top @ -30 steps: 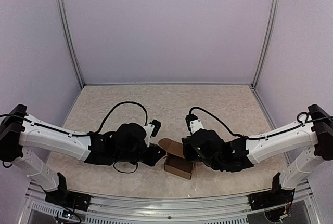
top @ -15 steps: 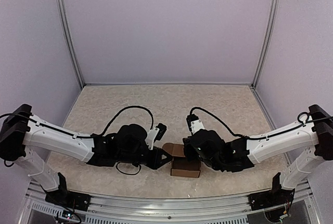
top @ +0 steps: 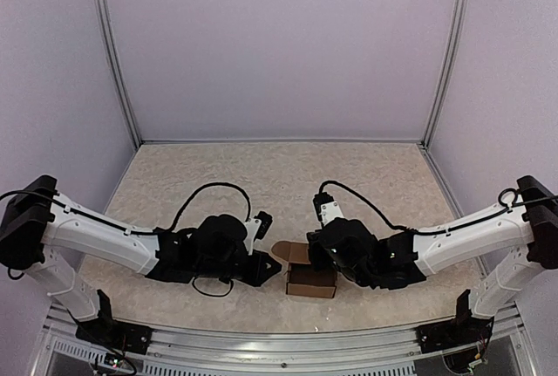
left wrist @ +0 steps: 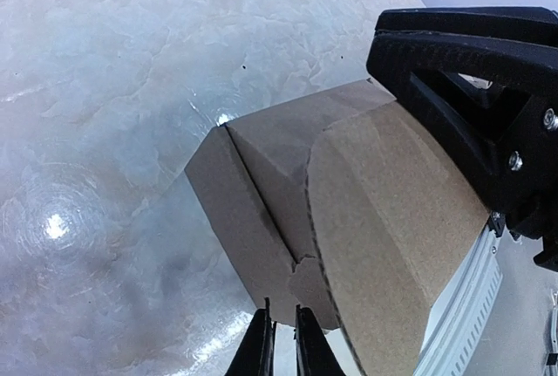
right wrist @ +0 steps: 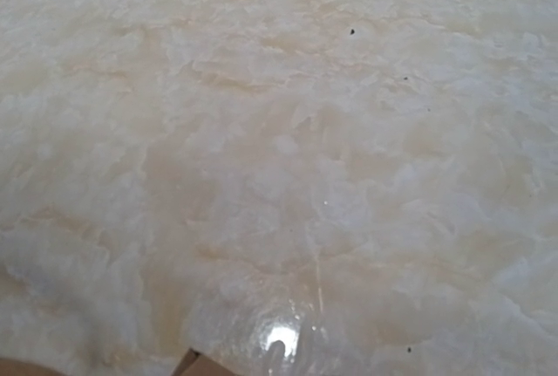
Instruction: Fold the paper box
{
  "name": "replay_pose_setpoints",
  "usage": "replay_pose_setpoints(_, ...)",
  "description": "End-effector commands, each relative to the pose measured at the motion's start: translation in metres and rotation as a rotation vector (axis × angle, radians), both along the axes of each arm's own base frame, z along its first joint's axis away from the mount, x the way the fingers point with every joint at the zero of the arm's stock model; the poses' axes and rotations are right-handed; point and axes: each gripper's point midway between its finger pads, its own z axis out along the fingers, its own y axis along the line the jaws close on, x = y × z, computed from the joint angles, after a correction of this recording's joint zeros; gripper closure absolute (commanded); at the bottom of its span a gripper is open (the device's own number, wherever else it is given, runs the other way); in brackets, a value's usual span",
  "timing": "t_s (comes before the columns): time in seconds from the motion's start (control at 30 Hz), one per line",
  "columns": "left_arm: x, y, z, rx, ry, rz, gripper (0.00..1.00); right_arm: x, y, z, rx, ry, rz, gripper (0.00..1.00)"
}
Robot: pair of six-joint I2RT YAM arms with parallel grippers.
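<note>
The paper box [top: 310, 281] is a small brown cardboard cube on the table near the front edge, with one rounded flap [top: 283, 249] standing open at its far left. In the left wrist view the box [left wrist: 349, 219] fills the middle. My left gripper [top: 268, 265] is just left of the box, its fingers [left wrist: 259, 348] nearly together with nothing between them, the tips at the box's lower edge. My right gripper [top: 316, 254] is over the box's top far edge, and its black body [left wrist: 471, 71] rests against the flap. Its fingers are hidden. A sliver of cardboard [right wrist: 199, 365] shows in the right wrist view.
The beige marbled table [top: 288, 175] stretches behind the box to the back wall. The metal front rail [top: 279, 341] runs close in front of the box. Black cables [top: 209, 191] loop over both arms.
The box has turned square and shifted slightly right. My left gripper pushed in toward it, then drew back a little to the left. The right arm has barely moved.
</note>
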Motion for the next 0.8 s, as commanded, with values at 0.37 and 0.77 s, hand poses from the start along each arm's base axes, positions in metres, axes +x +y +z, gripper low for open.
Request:
replay_pose_setpoints(0.37, -0.016, -0.03, 0.013, -0.049, -0.001, -0.115, 0.91, -0.001, -0.012, -0.004, -0.013, 0.006, -0.02, 0.81)
replay_pose_setpoints(0.77, -0.027, -0.046, 0.022, -0.077, -0.006, -0.188, 0.91, -0.003, -0.01, -0.005, -0.002, 0.009, -0.018, 0.81)
